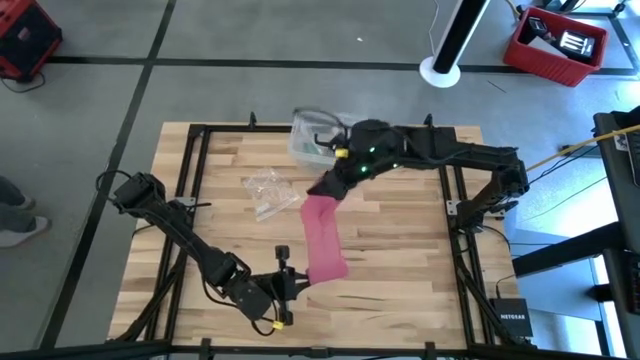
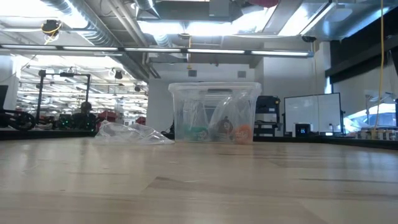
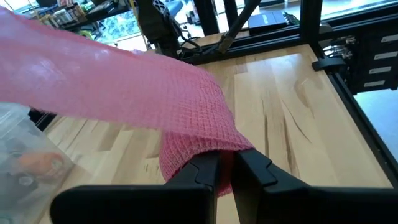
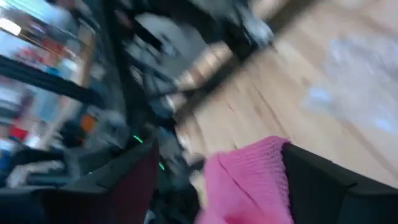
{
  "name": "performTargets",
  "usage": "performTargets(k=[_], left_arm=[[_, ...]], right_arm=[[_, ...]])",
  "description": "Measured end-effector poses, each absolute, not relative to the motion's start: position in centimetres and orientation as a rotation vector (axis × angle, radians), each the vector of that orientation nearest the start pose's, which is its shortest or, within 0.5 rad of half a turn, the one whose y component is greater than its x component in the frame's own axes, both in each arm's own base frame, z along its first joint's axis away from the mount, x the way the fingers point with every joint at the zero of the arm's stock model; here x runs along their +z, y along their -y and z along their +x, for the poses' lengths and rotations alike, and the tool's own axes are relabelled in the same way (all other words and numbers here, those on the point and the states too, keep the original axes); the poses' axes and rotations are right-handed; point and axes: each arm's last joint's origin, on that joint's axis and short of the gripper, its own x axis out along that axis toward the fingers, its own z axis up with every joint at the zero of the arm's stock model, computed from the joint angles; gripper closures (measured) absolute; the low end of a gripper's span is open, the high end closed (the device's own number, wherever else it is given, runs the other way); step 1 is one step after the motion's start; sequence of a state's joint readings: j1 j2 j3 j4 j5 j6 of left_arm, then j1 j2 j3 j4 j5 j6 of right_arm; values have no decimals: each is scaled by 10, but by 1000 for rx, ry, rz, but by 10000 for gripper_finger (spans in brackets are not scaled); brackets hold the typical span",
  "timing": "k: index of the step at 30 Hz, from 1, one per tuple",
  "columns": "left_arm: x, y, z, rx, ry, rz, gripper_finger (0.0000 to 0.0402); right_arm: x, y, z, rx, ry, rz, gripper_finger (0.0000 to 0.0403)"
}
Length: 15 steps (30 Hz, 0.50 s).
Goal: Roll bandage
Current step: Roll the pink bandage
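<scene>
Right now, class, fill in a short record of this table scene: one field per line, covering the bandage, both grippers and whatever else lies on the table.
bandage: pink fabric strip, stretched out between the two grippers
left gripper: at the near end of the strip, shut on it
right gripper: at the far end, fingers wide with the strip's end between them
rolled so far: nothing visibly rolled
clear plastic box: at the table's far edge
plastic wrapper: crumpled, left of the strip
table: wooden

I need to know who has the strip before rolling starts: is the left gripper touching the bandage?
Touching. In the left wrist view the left gripper has its fingers pinched on the end of the bandage.
</scene>
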<state>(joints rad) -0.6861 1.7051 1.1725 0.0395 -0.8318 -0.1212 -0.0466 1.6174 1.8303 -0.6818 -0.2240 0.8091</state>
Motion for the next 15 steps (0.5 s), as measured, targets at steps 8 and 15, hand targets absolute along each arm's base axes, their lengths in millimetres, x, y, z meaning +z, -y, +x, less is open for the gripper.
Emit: performTargets(k=[8,15], left_arm=[[245,224,303,154,-361,226,384],[245,225,303,149,-357,144,384]], right_arm=[[407,10,347,-95,-727,819,104],[413,10,332,-158,-740,794,104]])
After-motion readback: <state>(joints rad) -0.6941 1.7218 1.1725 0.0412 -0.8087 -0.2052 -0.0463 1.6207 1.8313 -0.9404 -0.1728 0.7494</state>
